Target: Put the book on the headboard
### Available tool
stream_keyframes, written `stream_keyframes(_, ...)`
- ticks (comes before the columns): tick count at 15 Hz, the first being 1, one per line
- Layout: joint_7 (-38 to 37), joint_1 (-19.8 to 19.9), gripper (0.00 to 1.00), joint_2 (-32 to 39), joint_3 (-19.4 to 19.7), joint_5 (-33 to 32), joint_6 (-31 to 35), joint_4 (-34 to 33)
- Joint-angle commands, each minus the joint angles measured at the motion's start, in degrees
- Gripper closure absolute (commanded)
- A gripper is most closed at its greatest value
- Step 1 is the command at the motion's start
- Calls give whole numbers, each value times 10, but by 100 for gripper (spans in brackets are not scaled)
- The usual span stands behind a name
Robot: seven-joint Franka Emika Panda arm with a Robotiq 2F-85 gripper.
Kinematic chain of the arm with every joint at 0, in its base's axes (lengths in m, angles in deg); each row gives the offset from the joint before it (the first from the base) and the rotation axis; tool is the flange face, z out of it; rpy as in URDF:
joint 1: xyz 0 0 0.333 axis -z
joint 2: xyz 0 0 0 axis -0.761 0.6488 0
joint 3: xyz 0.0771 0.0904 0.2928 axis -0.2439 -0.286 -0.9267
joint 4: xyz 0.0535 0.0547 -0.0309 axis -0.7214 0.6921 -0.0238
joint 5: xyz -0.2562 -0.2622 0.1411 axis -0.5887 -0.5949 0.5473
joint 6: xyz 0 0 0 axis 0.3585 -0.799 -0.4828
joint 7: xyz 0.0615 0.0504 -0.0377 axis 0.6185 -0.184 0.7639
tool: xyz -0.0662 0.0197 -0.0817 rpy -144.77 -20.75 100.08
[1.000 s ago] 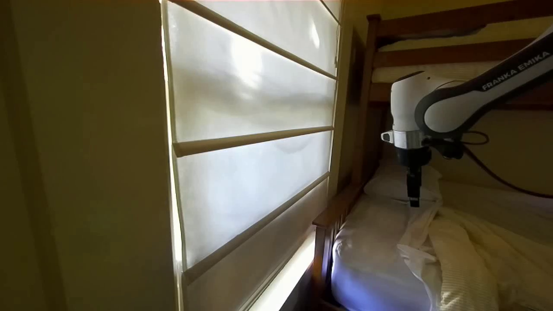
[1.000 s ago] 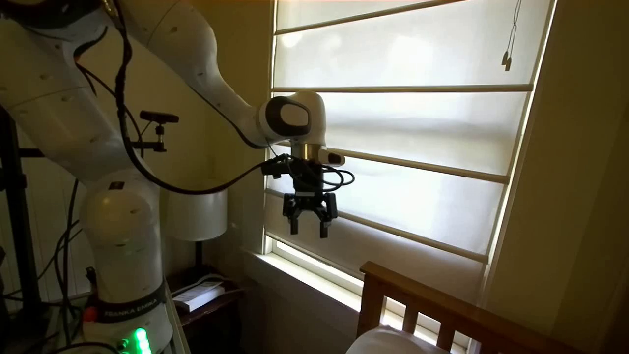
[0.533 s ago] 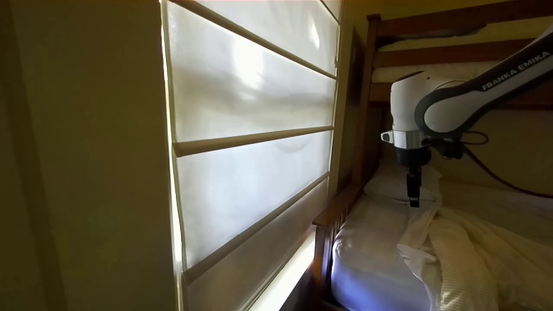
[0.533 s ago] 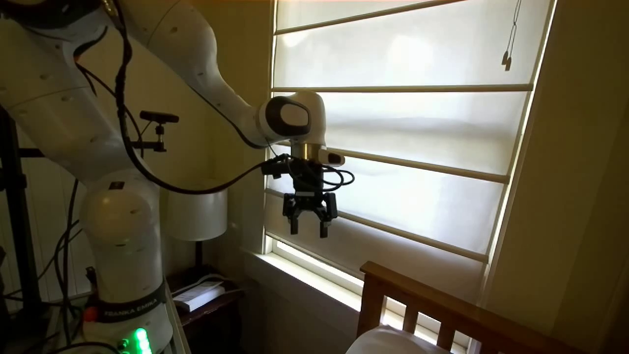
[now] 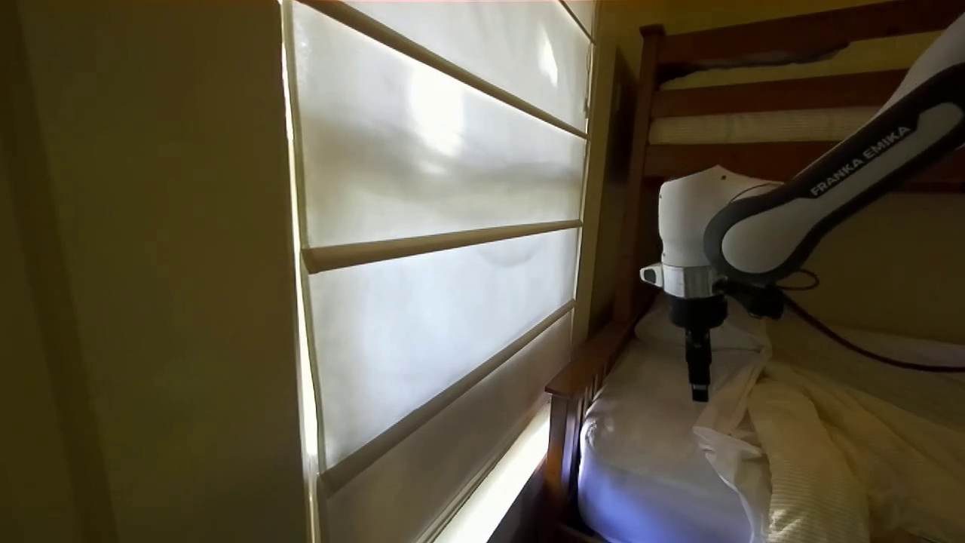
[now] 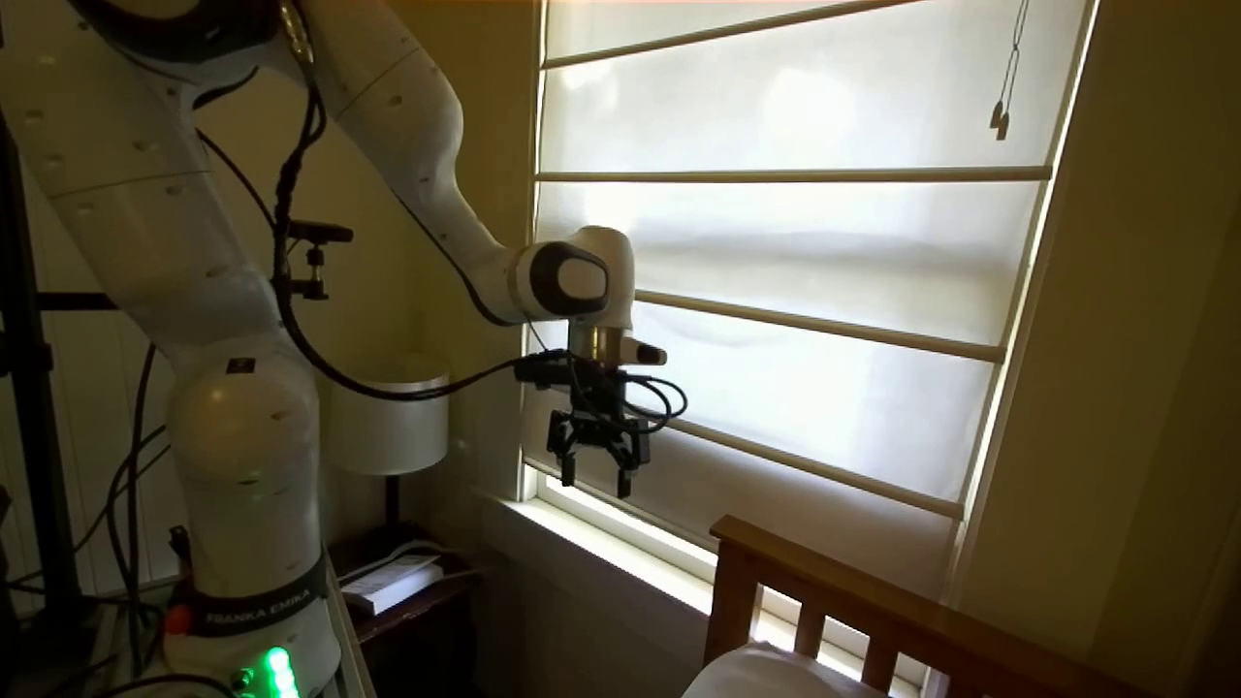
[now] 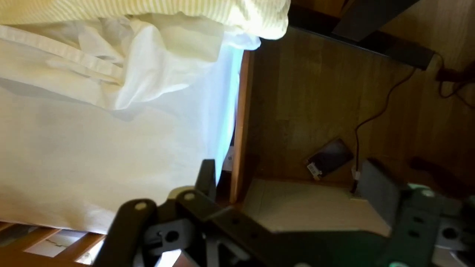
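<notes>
Against the frame half a second earlier, we find the arm (image 6: 402, 145) and its gripper (image 6: 596, 481) lower, and slightly farther left in the picture, in both exterior views. The gripper points down, its two fingers (image 7: 206, 178) spread wide apart. In the wrist view we see one finger in front of the edge of the mattress (image 7: 130, 137) and the other out past the wooden bed rail (image 7: 241, 129). On the mattress lies a rumpled white sheet (image 7: 159, 70), with a yellow striped blanket (image 7: 148, 9) against it, and the slatted wooden headboard (image 6: 834, 574) runs along the mattress's edge. Farther below, past the rail, we make out what looks like a dark-covered book (image 7: 332, 155) lying flat on the wooden floor (image 7: 308, 100), a pale barcode label (image 7: 313, 169) near one corner, a thin cable (image 7: 371, 118) close by. In an exterior view a white block (image 6: 393, 586), book or box, rests on the dark nightstand (image 6: 427, 603) near the foot of a lamp (image 6: 393, 427); which of the two is the task's book we cannot tell. Both lie off the headboard and well apart from the gripper. Behind everything, a pale Roman shade (image 6: 795, 242) hangs over the window (image 6: 620, 533), with a bright strip showing under its hem, and we note paired cord pulls (image 6: 1002, 126) dangling near one side.
</notes>
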Motion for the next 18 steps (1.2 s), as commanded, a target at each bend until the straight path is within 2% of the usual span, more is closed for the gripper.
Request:
stream_keyframes(1,-6,-19,0,43,6,55,102,22)
stream_keyframes(4,-8,-42,0,80,-4,134,143,31)
stream_keyframes(5,-8,-47,0,86,-12,140,140,33)
stream_keyframes(6,-1,-31,0,71,-8,112,124,25)
stream_keyframes(10,-6,-41,0,91,-16,125,128,25)
stream_keyframes(18,-52,-74,0,155,-46,235,138,29)
